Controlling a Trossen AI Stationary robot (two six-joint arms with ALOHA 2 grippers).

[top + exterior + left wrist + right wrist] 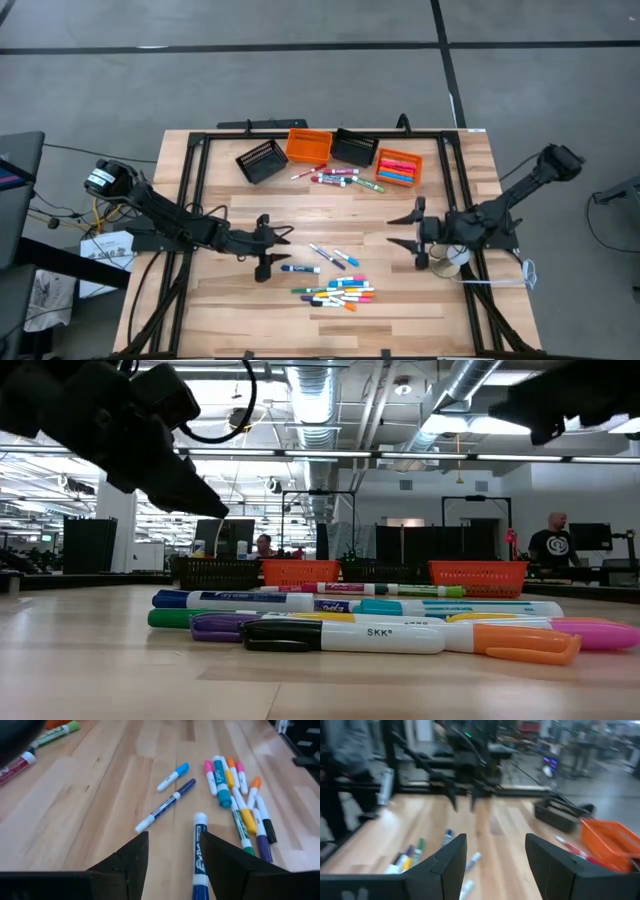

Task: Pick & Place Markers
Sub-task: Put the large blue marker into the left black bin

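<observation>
Two dark six-joint arms face each other across a pale wooden slatted table. The left gripper hangs over the table's left-centre, its two dark fingers spread wide, holding nothing. A blue-and-white capped marker lies on the wood directly between and just beyond those fingers, at about 5 o'clock from the gripper in the overhead view. The right gripper is at 3 o'clock from table centre, fingers likewise spread apart and empty, pointing toward the left arm.

The markers sit in three groups. A heap of pink, orange, teal, green, purple and black markers lies at 6 o'clock, near the front edge. A few blue-capped white markers lie loose near the centre. More red, pink and green markers lie at 12 o'clock, just in front of a row of four bins: a tilted black mesh bin, an orange bin, a second black bin and an orange bin already holding several coloured markers.
</observation>
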